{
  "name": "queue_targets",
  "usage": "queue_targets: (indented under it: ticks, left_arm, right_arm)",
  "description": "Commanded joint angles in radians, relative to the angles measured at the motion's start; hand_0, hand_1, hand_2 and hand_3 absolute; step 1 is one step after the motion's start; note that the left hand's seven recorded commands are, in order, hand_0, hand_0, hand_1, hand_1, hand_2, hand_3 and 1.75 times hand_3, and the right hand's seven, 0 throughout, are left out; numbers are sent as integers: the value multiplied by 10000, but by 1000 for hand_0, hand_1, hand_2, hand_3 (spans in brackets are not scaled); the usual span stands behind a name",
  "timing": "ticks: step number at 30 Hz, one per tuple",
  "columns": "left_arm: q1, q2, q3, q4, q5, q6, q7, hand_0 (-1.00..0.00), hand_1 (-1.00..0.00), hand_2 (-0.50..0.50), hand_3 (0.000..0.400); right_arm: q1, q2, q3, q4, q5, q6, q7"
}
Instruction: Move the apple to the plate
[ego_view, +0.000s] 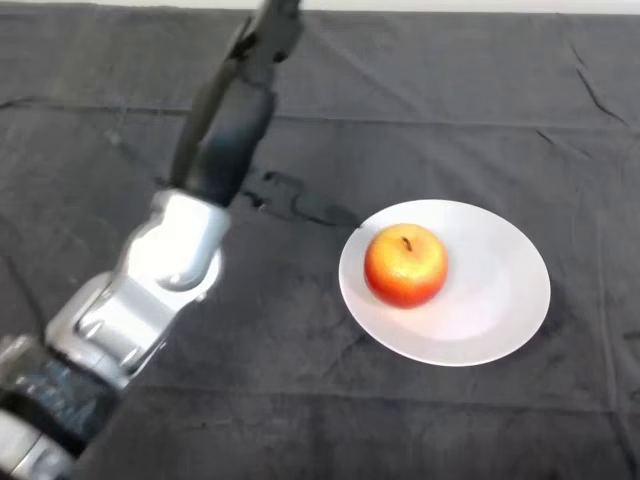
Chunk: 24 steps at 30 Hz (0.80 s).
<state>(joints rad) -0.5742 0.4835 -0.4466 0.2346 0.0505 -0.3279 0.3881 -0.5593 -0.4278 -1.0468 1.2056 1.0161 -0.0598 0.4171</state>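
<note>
The apple (405, 265) sits upright on the left part of the white plate (500, 300), on the table (300, 400). My hand (262, 45) is raised far to the left, well apart from it. I cannot tell the state of my fingers.

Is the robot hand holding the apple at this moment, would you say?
No, the apple sits on the white plate, while the robot hand is raised well away from it.
</note>
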Motion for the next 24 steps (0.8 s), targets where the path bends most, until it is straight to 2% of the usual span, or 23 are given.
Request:
queue_targets:
  ticks: [1, 12, 18, 24]
  left_arm:
    - [285, 622, 546, -622, 98, -11, 255, 0, 0, 0, 0]
    - [1507, 1423, 2677, -804, -211, -455, 525, 0, 0, 0, 0]
    - [1920, 1676, 3758, -29, -405, -960, 595, 0, 0, 0, 0]
    - [1823, 1882, 4658, 1284, -616, -1376, 519, 0, 0, 0, 0]
  right_arm:
    - [85, 34, -121, -335, 117, -96, 22]
    - [101, 56, -108, -393, 111, -84, -13]
    - [107, 64, -103, -415, 109, -79, -28]
    - [111, 68, -100, -426, 110, -75, -37]
